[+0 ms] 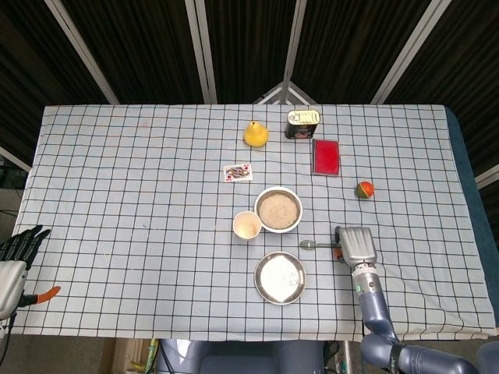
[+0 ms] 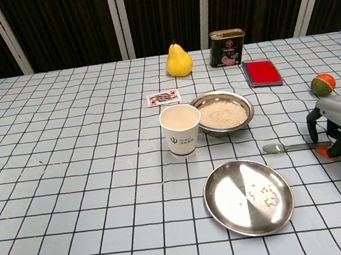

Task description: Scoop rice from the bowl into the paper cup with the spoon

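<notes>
Lying flat: spoon (image 2: pixel 287 147) | handle end under right hand (image 2: pixel 339 122)

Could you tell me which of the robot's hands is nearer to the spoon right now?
The right hand. It is directly over the handle end of the spoon, fingers around it. The left hand sits off the table's far left edge, well away from the spoon.

Right hand (image 2: pixel 338 122) sits over the spoon (image 2: pixel 285 147) handle; bare cloth between spoon bowl end and the rice bowl (image 2: pixel 223 112). Steel plate (image 2: pixel 247 197) lies near the spoon, on the robot's side of it. Paper cup (image 2: pixel 181 129) stands just beside the bowl. Playing card (image 2: pixel 163 97), pear (image 2: pixel 178 60), tin (image 2: pixel 228 47), red box (image 2: pixel 261 72) and small fruit (image 2: pixel 322 84) crowd the far side. Left half of the table (image 1: pixel 125 195) open.
</notes>
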Controlling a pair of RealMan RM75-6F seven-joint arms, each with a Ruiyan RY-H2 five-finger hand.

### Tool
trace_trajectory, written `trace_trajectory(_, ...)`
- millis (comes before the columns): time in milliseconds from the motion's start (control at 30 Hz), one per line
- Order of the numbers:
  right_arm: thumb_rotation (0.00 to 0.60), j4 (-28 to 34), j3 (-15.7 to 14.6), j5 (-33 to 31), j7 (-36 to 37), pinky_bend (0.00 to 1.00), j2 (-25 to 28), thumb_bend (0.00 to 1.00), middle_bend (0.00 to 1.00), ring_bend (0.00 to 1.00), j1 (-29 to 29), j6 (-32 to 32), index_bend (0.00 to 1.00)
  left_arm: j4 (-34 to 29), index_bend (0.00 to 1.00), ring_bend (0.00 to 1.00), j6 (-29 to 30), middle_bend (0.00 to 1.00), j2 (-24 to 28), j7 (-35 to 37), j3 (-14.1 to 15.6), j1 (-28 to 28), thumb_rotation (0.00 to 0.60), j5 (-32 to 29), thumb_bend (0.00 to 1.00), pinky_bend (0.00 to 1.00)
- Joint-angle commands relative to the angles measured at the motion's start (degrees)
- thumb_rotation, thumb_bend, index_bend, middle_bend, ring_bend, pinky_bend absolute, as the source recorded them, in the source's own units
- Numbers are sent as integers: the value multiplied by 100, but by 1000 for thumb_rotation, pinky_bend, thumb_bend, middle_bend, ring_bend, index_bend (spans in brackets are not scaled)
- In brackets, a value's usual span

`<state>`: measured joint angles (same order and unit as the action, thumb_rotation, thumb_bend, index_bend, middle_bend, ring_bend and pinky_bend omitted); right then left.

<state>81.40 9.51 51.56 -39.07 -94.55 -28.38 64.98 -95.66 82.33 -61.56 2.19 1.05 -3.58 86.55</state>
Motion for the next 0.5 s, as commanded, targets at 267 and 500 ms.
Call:
trace_trajectory(267, 600, 42, -38, 27, 33, 980, 9, 447, 965, 999, -11, 58, 588, -10, 0, 0, -6, 0, -1, -15, 1, -2, 600, -1, 21, 0)
trace_trajectory(500, 600, 104, -46, 23, 38, 981, 48, 457, 964, 999, -15, 96, 601, -16, 0, 0, -8, 0, -1, -23, 4, 0, 600, -3, 21, 0)
